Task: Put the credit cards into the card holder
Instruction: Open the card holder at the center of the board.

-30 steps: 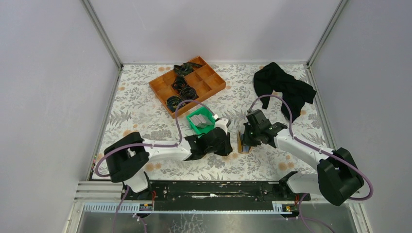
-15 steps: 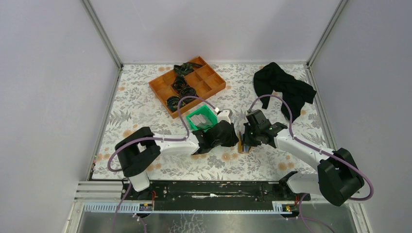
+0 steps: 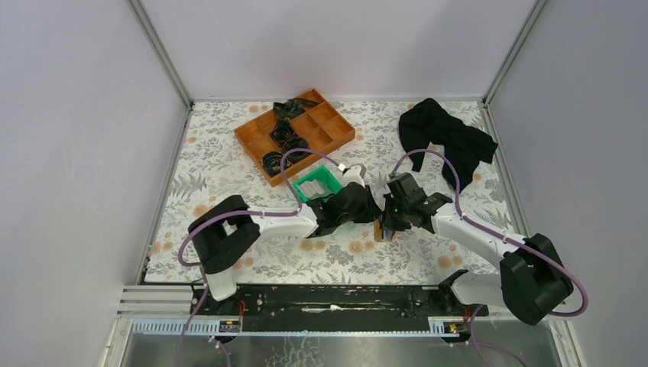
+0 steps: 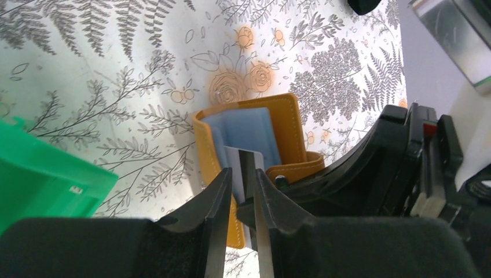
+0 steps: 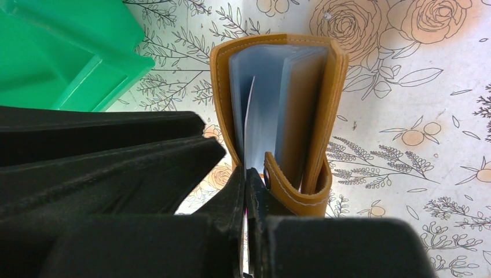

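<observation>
The orange card holder [image 3: 380, 230] stands open on its edge on the mat, its pale blue sleeves showing [image 5: 330, 87]. My right gripper [image 5: 246, 176] is shut on a whitish credit card with a dark stripe. My left gripper [image 4: 241, 176] is slightly open and empty, near the card [image 4: 237, 159]. The card's far end sits at the blue pockets of the holder [image 4: 289, 124]. In the top view the two grippers [image 3: 372, 208] [image 3: 388, 222] meet over the holder. More credit cards [image 3: 312, 184] stand in the green bin.
The green plastic bin [image 3: 330, 186] sits just left of the holder, close to my left arm. An orange compartment tray [image 3: 335, 131] with black cords lies behind it. A black cloth [image 3: 447, 141] is at the back right.
My left arm has swung right from beside the green bin to the card holder, carrying nothing. My right gripper and the holder have stayed put.
</observation>
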